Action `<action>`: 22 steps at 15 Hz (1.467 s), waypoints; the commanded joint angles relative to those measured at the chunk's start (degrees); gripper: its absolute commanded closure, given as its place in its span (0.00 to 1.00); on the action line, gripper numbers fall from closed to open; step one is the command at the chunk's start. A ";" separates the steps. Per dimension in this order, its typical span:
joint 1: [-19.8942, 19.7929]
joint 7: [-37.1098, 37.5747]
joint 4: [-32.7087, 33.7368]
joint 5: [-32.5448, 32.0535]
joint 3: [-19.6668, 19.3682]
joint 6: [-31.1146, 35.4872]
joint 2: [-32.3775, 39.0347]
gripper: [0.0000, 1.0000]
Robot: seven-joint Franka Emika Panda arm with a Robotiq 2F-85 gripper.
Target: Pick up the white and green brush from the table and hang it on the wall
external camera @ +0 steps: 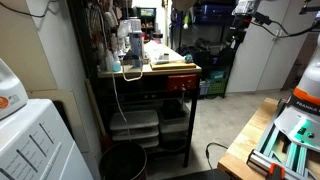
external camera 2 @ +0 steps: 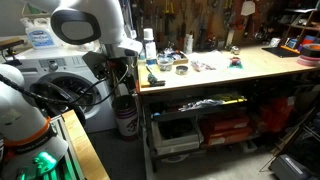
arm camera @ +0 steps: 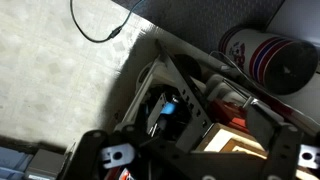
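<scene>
The workbench point(external camera 2: 250, 72) shows in both exterior views; in one it is seen from its end point(external camera: 175, 70). A small white and teal thing point(external camera 2: 161, 66) lies near the bench's left end and may be the brush; it is too small to tell. My white arm point(external camera 2: 90, 25) reaches down, and my dark gripper point(external camera 2: 125, 72) hangs just off the bench's left end, above the floor. In the wrist view my gripper point(arm camera: 200, 150) looks down past the bench's end onto its lower shelves. The fingers stand wide apart with nothing between them. The brush is not in the wrist view.
A red, white and blue bucket point(arm camera: 270, 55) stands on the floor beside the bench point(external camera 2: 126, 118). A bottle point(external camera 2: 148, 42) and small items sit on the benchtop. Tools hang on the wall point(external camera 2: 200, 20) behind. A washing machine point(external camera 2: 60, 70) stands behind the arm. A cable point(arm camera: 100, 30) lies on the floor.
</scene>
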 commanded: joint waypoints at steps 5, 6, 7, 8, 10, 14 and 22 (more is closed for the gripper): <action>-0.91 -0.49 0.08 0.65 0.91 -0.13 0.15 0.00; -0.91 -0.49 0.08 0.65 0.91 -0.13 0.15 0.00; -0.91 -0.49 0.08 0.65 0.91 -0.13 0.15 0.00; -0.91 -0.49 0.08 0.65 0.91 -0.13 0.15 0.00; -0.91 -0.49 0.08 0.65 0.91 -0.13 0.15 0.00; 2.48 -1.44 1.55 -1.93 6.16 3.26 2.03 0.00; 12.17 -6.92 11.47 -3.55 15.85 15.65 15.73 0.00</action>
